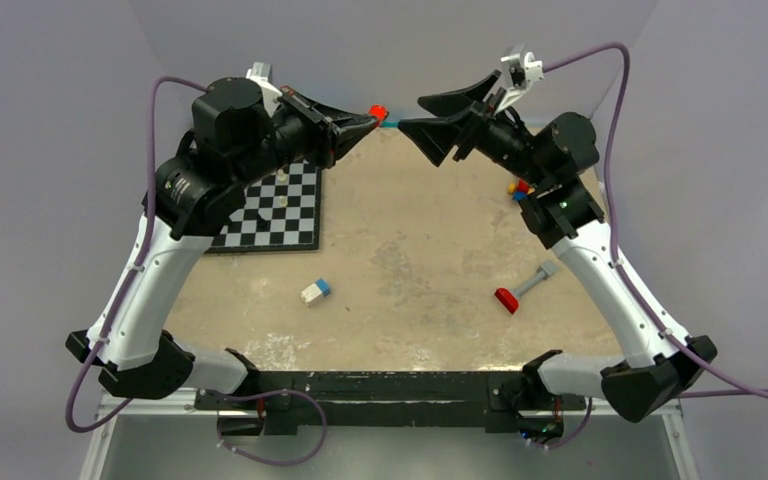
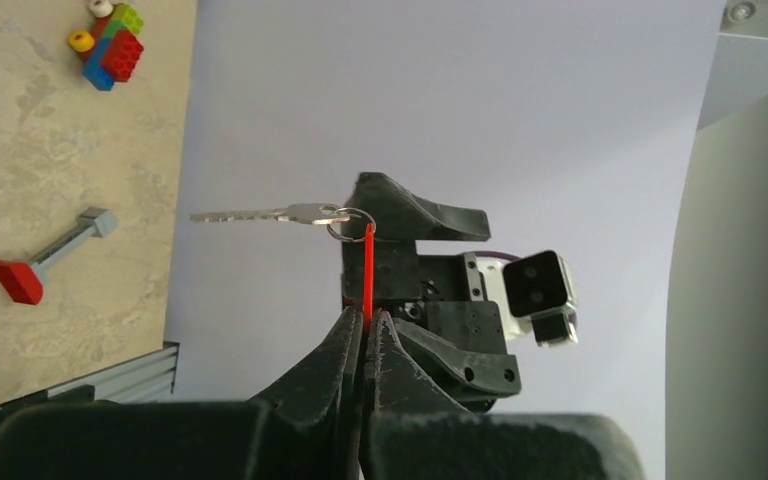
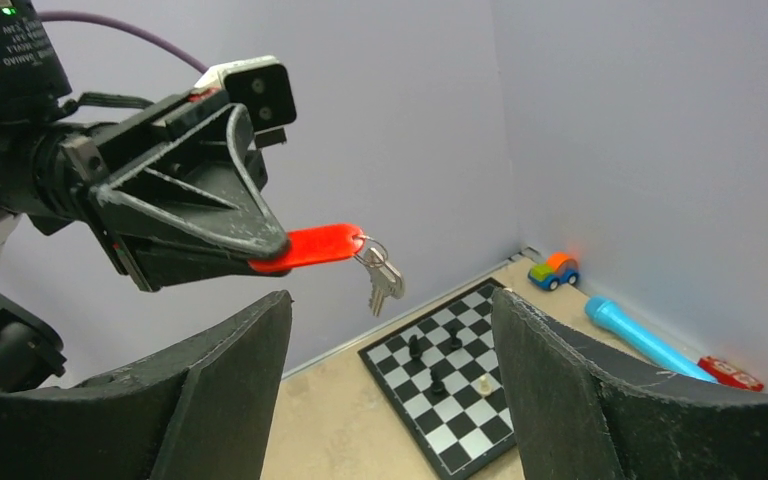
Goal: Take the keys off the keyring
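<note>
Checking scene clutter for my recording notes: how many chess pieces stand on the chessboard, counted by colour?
Black chess pieces: 3
White chess pieces: 2
Total: 5

A worn beige table carried a chessboard to the left of the left gripper, and a white-and-blue block nearer the robot. To the right of the right gripper lay coloured bricks and a red-headed grey bar.
</note>
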Robot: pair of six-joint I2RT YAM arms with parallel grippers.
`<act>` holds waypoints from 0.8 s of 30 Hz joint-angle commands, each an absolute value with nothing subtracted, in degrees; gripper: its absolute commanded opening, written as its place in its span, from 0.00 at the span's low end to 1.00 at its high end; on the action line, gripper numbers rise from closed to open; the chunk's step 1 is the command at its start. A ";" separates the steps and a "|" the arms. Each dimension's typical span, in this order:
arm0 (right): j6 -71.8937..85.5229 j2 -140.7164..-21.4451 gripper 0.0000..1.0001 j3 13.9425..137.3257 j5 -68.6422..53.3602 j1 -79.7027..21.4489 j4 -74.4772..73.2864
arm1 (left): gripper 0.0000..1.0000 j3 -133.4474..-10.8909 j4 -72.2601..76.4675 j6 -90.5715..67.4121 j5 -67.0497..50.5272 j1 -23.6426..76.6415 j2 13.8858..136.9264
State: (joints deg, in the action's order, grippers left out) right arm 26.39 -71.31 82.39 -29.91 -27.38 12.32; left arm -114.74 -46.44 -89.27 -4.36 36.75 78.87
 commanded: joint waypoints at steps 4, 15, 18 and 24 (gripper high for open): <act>30.95 -72.78 0.78 83.07 -36.95 -27.60 23.54 | 0.00 -114.88 -37.45 -89.75 -9.63 36.39 77.55; 38.49 -75.45 0.80 83.99 -42.68 -27.49 32.92 | 0.00 -114.96 -34.87 -89.47 -10.65 36.31 77.19; 40.03 -76.36 0.79 84.06 -42.88 -27.42 34.81 | 0.00 -114.85 -33.67 -89.63 -11.37 36.30 77.44; 40.88 -76.93 0.76 84.58 -42.16 -27.20 36.07 | 0.00 -114.78 -30.64 -89.47 -12.09 36.30 77.60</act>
State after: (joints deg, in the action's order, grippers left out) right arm 39.00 -77.34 82.39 -41.58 -27.33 31.83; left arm -114.52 -35.62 -89.45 -10.20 36.75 78.72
